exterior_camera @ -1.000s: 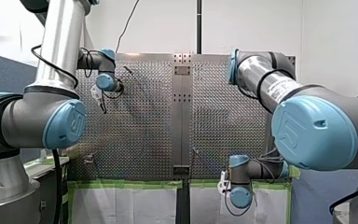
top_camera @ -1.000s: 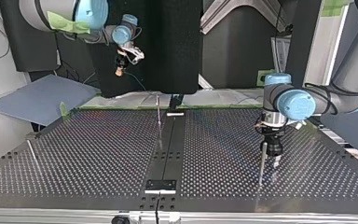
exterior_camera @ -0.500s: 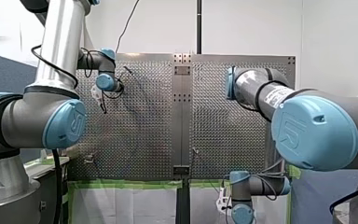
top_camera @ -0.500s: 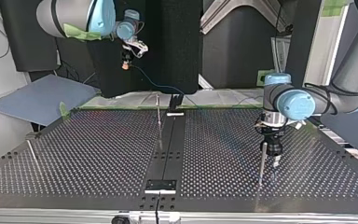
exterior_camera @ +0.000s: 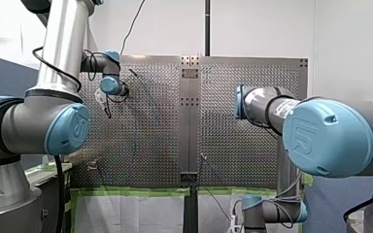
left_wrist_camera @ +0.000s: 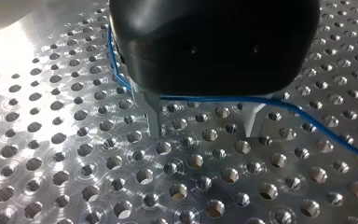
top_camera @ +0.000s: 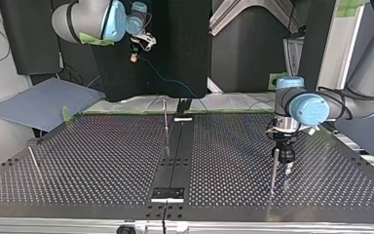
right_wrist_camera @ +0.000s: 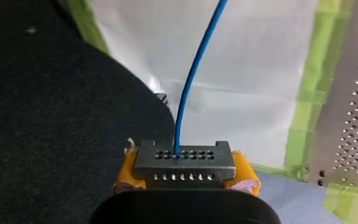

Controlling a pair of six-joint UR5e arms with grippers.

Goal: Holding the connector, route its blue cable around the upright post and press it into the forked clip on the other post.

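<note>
R pincer [right_wrist_camera: 185, 179] gripped connector [right_wrist_camera: 184, 158] between yellow pads, held low past the surface [top_camera: 102, 161] edge at top view's left | blue cable [right_wrist_camera: 193, 79] sagged back toward upright post [top_camera: 165, 117] | L pincer [left_wrist_camera: 203, 133] fingers spread, empty, cable crossing their roots | likely best: light tension, wide sweep round post, no yanking

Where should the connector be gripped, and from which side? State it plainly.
Grip the connector by its two short ends, coming from behind, opposite the holed face where the blue cable leaves. My right end effector holds it so, yellow pads on either end, clear of the cable.
</note>
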